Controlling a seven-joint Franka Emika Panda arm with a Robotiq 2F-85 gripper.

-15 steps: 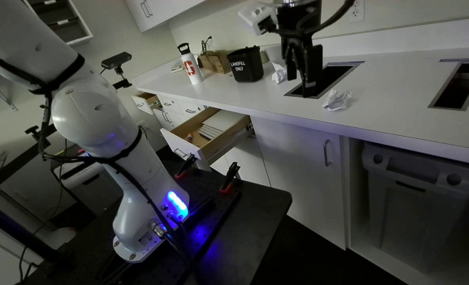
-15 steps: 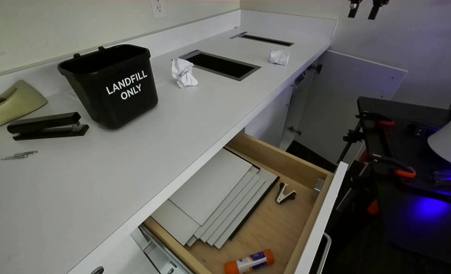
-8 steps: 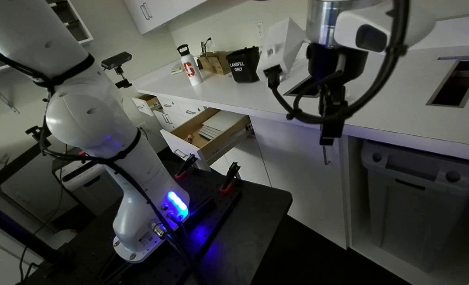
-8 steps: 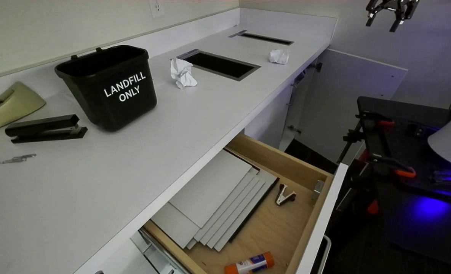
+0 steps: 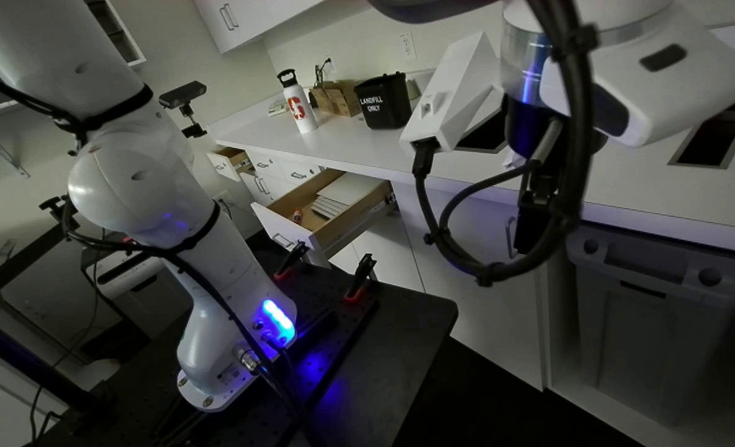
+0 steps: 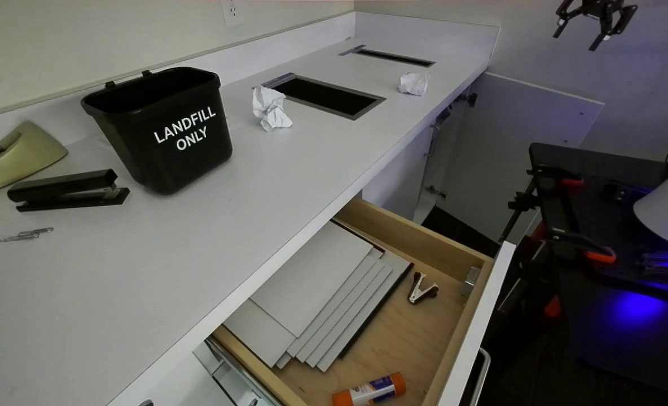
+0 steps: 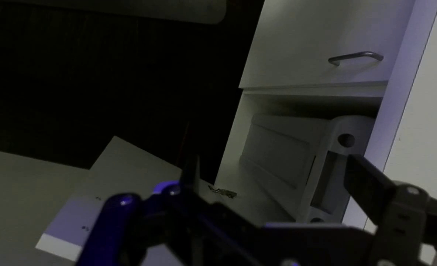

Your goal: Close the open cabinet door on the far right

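Note:
The open cabinet door (image 6: 526,135) is a white panel at the far end of the counter. It stands swung outward from its hinges, and its inner face (image 7: 122,170) shows at lower left in the wrist view. Its cabinet holds a grey bin (image 5: 653,335), which also shows in the wrist view (image 7: 277,147). My gripper (image 6: 575,41) is open and empty, above the door and apart from it. Its fingers (image 7: 274,166) are spread wide in the wrist view. In an exterior view the gripper (image 5: 532,230) is partly hidden by cables, and the door's panel is not clearly seen.
A drawer (image 6: 492,293) stands pulled out from under the white counter (image 6: 289,186). A closed door with a handle (image 5: 511,239) adjoins the open cabinet. The dark robot table (image 5: 417,323) faces the cabinets. A black bin (image 6: 181,141) and crumpled paper (image 6: 413,84) are on the counter.
My wrist has swung away from over the counter, toward the open cabinet and nearer an exterior camera, and has turned. The gripper stays open. The door has not moved.

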